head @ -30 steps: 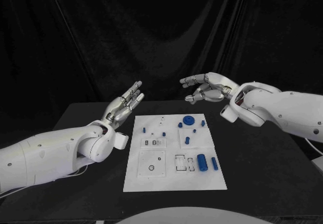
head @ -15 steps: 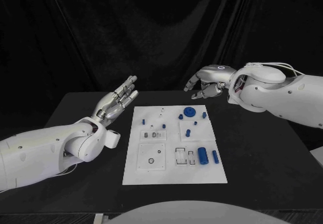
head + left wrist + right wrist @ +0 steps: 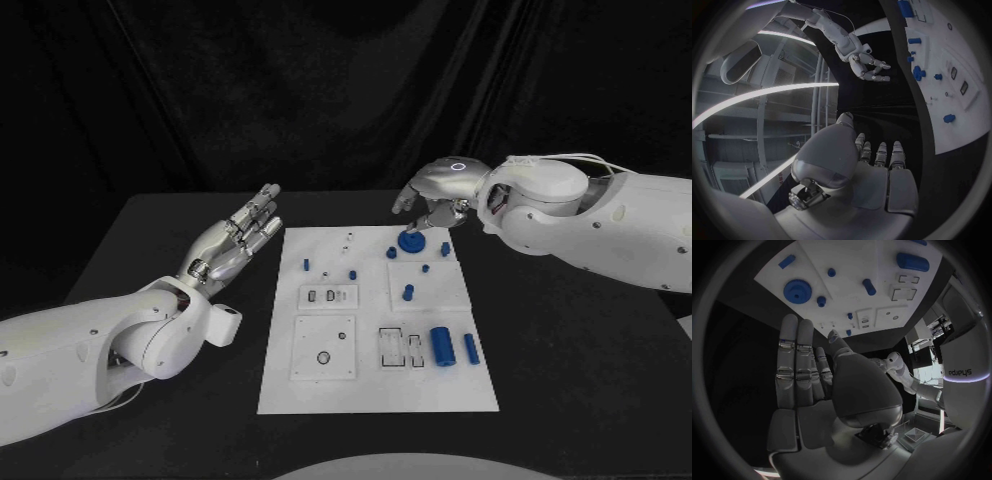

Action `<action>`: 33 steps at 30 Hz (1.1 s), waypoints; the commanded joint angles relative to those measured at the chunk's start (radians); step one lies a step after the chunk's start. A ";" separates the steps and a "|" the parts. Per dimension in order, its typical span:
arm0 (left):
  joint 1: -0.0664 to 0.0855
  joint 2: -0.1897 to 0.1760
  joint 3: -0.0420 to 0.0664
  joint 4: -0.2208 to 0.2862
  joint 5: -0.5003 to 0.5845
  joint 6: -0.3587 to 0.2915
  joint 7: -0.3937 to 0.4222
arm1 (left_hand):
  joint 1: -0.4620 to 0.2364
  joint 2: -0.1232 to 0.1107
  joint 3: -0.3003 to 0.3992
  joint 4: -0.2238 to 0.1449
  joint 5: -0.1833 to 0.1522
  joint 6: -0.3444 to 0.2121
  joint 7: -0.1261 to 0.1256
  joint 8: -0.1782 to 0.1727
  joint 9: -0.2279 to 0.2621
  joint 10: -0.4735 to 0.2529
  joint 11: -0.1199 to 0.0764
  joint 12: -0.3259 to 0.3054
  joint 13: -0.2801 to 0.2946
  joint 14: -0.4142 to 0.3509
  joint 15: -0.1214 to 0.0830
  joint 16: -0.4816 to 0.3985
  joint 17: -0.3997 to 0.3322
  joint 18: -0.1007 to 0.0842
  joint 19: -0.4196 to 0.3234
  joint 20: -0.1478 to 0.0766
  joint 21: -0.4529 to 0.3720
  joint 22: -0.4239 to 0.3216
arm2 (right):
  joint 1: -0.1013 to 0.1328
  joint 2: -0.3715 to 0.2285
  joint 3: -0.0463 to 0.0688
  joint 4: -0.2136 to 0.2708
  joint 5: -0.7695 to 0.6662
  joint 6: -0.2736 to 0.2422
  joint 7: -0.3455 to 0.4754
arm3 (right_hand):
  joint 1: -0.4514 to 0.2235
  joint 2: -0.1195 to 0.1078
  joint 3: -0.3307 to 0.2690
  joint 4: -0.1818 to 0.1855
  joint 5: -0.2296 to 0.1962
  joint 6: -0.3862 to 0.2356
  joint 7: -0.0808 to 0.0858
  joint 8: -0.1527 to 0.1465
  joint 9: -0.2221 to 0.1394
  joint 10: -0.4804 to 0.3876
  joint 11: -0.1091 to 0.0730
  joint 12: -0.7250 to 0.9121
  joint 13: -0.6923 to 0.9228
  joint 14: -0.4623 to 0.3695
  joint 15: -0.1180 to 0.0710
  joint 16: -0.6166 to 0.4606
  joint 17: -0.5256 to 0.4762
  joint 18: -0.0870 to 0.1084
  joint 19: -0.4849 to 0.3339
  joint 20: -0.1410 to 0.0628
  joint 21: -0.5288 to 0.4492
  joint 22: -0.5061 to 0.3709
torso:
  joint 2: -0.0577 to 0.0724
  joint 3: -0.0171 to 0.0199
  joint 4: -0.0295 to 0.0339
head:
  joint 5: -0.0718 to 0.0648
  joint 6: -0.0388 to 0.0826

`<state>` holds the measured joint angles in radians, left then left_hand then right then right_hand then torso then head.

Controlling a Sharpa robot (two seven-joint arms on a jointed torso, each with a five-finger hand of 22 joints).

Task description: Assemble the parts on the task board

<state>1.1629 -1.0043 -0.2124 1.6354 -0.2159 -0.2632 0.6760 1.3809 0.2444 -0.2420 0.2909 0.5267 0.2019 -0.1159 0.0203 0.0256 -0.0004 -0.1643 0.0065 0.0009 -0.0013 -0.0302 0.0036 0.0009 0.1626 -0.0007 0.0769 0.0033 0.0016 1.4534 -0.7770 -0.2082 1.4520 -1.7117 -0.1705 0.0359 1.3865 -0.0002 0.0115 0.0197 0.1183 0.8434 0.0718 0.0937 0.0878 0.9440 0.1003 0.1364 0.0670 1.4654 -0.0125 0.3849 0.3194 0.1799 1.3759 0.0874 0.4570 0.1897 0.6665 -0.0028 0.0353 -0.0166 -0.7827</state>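
Note:
The white task board (image 3: 329,385) lies in the middle of the black table. A blue gear (image 3: 413,241) sits near its far right corner, with small blue pegs (image 3: 408,292) around it. A thick blue cylinder (image 3: 441,346) and a thinner one (image 3: 470,348) lie at the near right. My right hand (image 3: 433,195) hovers just behind and above the gear, palm down, holding nothing. The right wrist view shows its fingers (image 3: 795,360) stretched toward the gear (image 3: 797,290). My left hand (image 3: 238,235) is raised left of the board, fingers straight and apart, holding nothing.
Bare black table (image 3: 577,340) surrounds the board on all sides. Empty slots and recesses (image 3: 389,345) mark the board's near half. In the left wrist view the right hand (image 3: 867,65) hangs beyond the board's (image 3: 954,90) far edge.
My right hand has turned palm down and dropped from high behind the board to just over the gear. The left hand has shifted slightly left, still flat and empty.

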 commanded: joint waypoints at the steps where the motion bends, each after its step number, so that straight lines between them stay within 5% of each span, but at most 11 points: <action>1: 0.003 -0.003 0.001 0.007 -0.008 0.028 0.168 | 0.012 -0.001 0.006 -0.001 0.009 0.000 0.009 0.006 0.001 0.000 0.008 -0.007 -0.001 0.001 0.009 -0.004 -0.001 0.013 0.001 0.009 -0.003 -0.002 | -0.002 0.002 0.001 0.000 -0.048 -0.005 -0.025 | -0.004 -0.015 0.019 0.016 -0.003 -0.011 0.000 -0.017 -0.006 0.009 0.001 -0.015 0.001 0.022 -0.001 0.013 0.017 0.001 0.009 -0.002 0.005 0.005 | 0.032 0.0007 0.0086 | -0.005 0.011; 3: 0.003 -0.005 0.001 0.007 -0.008 0.031 0.166 | 0.013 -0.001 0.006 -0.001 0.011 -0.001 0.010 0.006 0.001 0.000 0.009 -0.007 -0.001 0.001 0.009 -0.004 -0.001 0.013 0.001 0.009 -0.003 -0.002 | -0.003 0.003 0.001 0.000 -0.049 -0.004 -0.022 | -0.002 -0.021 0.032 0.023 -0.002 -0.020 0.006 -0.024 -0.010 0.011 0.001 -0.022 0.001 0.021 -0.001 0.020 0.027 0.001 0.011 -0.002 0.008 0.009 | 0.044 0.0015 0.0155 | -0.017 0.023; 11: 0.003 -0.007 0.001 0.009 -0.008 0.038 0.163 | 0.021 -0.001 0.010 -0.001 0.021 0.005 0.018 0.007 0.002 0.000 0.017 -0.007 -0.001 0.001 0.014 -0.004 -0.001 0.012 0.001 0.012 -0.003 -0.002 | -0.013 0.008 0.001 -0.003 -0.051 -0.001 -0.009 | 0.025 -0.031 0.068 0.020 0.034 -0.072 0.021 -0.031 -0.023 0.019 0.001 -0.039 0.000 0.016 0.008 0.034 0.052 -0.001 0.012 0.003 0.017 0.022 | 0.071 0.0046 0.0188 | -0.028 0.043; 17: 0.003 -0.007 0.001 0.008 -0.008 0.040 0.163 | 0.025 -0.002 0.012 -0.002 0.027 0.008 0.020 0.007 0.002 0.000 0.019 -0.007 -0.001 0.001 0.014 -0.004 -0.001 0.012 0.001 0.013 -0.003 -0.002 | -0.021 0.014 0.001 -0.011 -0.051 0.009 -0.005 | 0.033 -0.031 0.077 0.016 0.042 -0.055 0.019 -0.028 -0.022 0.021 0.001 -0.044 0.000 0.012 0.009 0.036 0.059 -0.001 0.009 0.003 0.019 0.026 | 0.076 0.0054 0.0177 | -0.032 0.043; 25: 0.003 -0.004 0.001 0.007 -0.008 0.045 0.160 | 0.034 -0.004 0.015 -0.002 0.037 0.010 0.029 0.007 0.002 0.000 0.030 -0.007 -0.001 0.001 0.016 -0.004 -0.001 0.012 0.001 0.014 -0.003 -0.002 | -0.034 0.024 0.001 -0.027 -0.051 0.018 0.001 | 0.036 -0.033 0.095 0.015 0.050 0.010 0.027 -0.015 -0.017 0.051 0.000 -0.047 -0.001 0.007 0.015 0.050 0.083 -0.002 0.003 0.007 0.031 0.041 | 0.071 0.0003 0.0177 | -0.033 0.033; 33: 0.003 -0.001 0.001 0.006 -0.008 0.050 0.158 | 0.038 -0.004 0.017 -0.002 0.040 0.025 0.038 0.010 0.004 0.000 0.038 -0.007 -0.001 0.001 0.018 -0.004 -0.001 0.012 0.001 0.016 -0.003 -0.002 | -0.041 0.030 0.001 -0.038 -0.051 0.022 0.003 | 0.039 -0.037 0.110 0.013 0.057 0.037 0.037 -0.013 -0.017 0.066 0.000 -0.054 -0.002 0.009 0.015 0.067 0.104 -0.001 0.000 0.007 0.048 0.058 | 0.067 -0.0005 0.0177 | -0.029 0.023</action>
<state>1.1633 -1.0077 -0.2122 1.6399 -0.2187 -0.2306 0.6762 1.4111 0.2401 -0.2308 0.2908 0.5613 0.2223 -0.0813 0.0244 0.0291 -0.0001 -0.1355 0.0065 0.0016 0.0023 -0.0194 0.0036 0.0017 0.1625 -0.0006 0.0841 0.0033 0.0012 1.4156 -0.7479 -0.2083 1.4161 -1.7534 -0.1580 0.0412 1.4185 -0.0340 0.1163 0.0301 0.1696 0.8754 0.1088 0.0765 0.0699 1.0009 0.1002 0.0883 0.0656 1.4651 -0.0051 0.4460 0.4224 0.1797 1.3794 0.0914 0.5023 0.2469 0.7351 -0.0026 0.0535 -0.0466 -0.7573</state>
